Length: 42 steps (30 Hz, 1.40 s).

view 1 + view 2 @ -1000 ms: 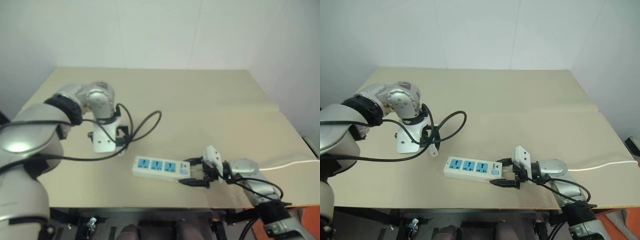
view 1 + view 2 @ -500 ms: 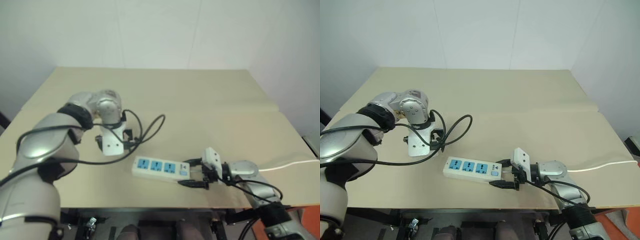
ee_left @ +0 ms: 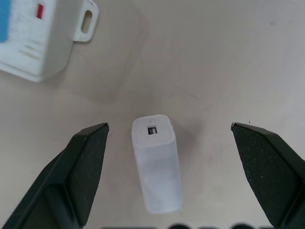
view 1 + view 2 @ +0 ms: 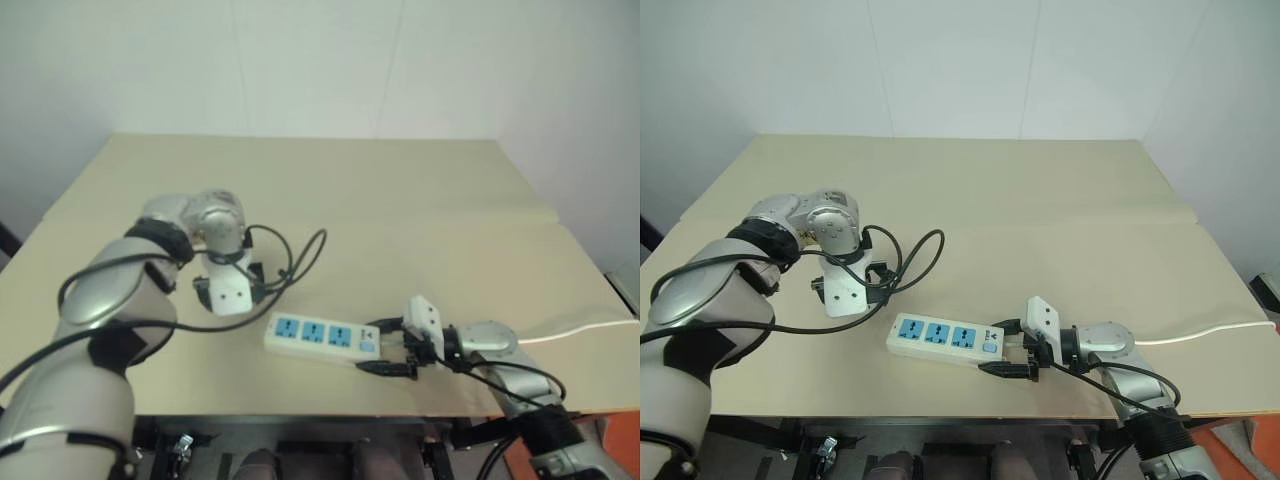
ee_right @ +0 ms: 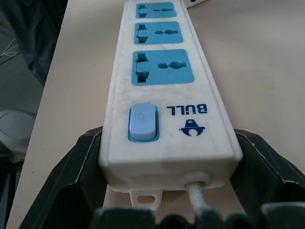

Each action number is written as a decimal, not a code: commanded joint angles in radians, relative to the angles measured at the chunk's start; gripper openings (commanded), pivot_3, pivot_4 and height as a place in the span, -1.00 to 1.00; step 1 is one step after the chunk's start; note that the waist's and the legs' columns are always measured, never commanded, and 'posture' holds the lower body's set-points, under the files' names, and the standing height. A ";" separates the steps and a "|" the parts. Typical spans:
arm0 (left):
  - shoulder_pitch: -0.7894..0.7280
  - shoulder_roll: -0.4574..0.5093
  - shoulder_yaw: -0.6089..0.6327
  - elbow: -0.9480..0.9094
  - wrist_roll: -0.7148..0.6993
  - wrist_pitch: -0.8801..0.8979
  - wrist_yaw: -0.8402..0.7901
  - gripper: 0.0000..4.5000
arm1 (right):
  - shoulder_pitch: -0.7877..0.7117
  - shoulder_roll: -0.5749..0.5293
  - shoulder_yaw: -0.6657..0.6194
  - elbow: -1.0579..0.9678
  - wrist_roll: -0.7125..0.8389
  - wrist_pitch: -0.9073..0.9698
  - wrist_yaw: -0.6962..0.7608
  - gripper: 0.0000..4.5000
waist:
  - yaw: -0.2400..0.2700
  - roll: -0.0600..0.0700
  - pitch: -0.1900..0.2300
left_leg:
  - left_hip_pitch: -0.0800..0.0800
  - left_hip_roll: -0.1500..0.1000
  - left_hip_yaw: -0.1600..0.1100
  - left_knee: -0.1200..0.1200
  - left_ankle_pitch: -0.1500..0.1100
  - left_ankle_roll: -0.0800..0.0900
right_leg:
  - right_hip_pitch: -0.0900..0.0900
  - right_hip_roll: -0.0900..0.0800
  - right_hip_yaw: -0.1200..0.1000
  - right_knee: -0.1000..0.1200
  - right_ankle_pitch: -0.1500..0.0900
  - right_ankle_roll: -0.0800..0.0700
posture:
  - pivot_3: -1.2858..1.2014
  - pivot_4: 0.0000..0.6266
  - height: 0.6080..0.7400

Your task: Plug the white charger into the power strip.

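The white charger (image 3: 156, 164) lies on the tan table, a small block with a port in its end face. My left gripper (image 3: 167, 126) points down over it, open wide, one black finger on each side and neither touching it. Its white housing (image 4: 228, 290) hangs just left of the power strip (image 4: 322, 336), a white bar with three blue sockets. My right gripper (image 5: 169, 157) is shut on the power strip's switch end (image 5: 143, 123), with a finger pressed against each long side. The strip's cord leaves between them.
The strip's thin white cord (image 4: 585, 324) runs off the table's right side. Black cables (image 4: 300, 250) loop from my left wrist over the tabletop. The table's front edge (image 4: 300, 412) lies close in front of the strip. A seam (image 4: 520, 215) crosses the table at the right.
My left arm has swung right toward the strip and sunk lower, its wrist rolling. The right gripper and the strip have stayed put.
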 commanded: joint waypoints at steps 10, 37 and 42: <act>0.008 -0.023 0.094 0.028 0.146 0.009 0.072 0.91 | 0.007 -0.016 0.002 -0.014 -0.029 -0.008 -0.015 0.52 | 0.000 0.000 0.000 | 0.000 0.000 0.000 0.000 0.000 0.000 | 0.000 0.000 0.000 0.000 0.000 0.000 | 0.03 -0.52 1.00; 0.078 -0.038 0.402 -0.170 -0.531 0.509 -0.038 -0.55 | -0.020 -0.017 0.003 0.002 -0.033 -0.023 0.003 0.52 | -0.001 0.000 -0.001 | 0.000 -0.001 -0.001 0.001 0.000 0.000 | 0.000 -0.001 -0.001 0.003 0.000 0.000 | 0.03 -0.52 1.00; 0.120 0.004 0.625 -0.376 -0.888 1.026 -0.038 -0.55 | -0.115 0.016 0.023 0.072 -0.046 -0.034 0.022 0.52 | -0.018 0.000 0.000 | 0.000 0.000 -0.002 0.001 0.000 0.000 | -0.001 -0.001 -0.002 0.005 0.000 0.001 | 0.03 -0.52 1.00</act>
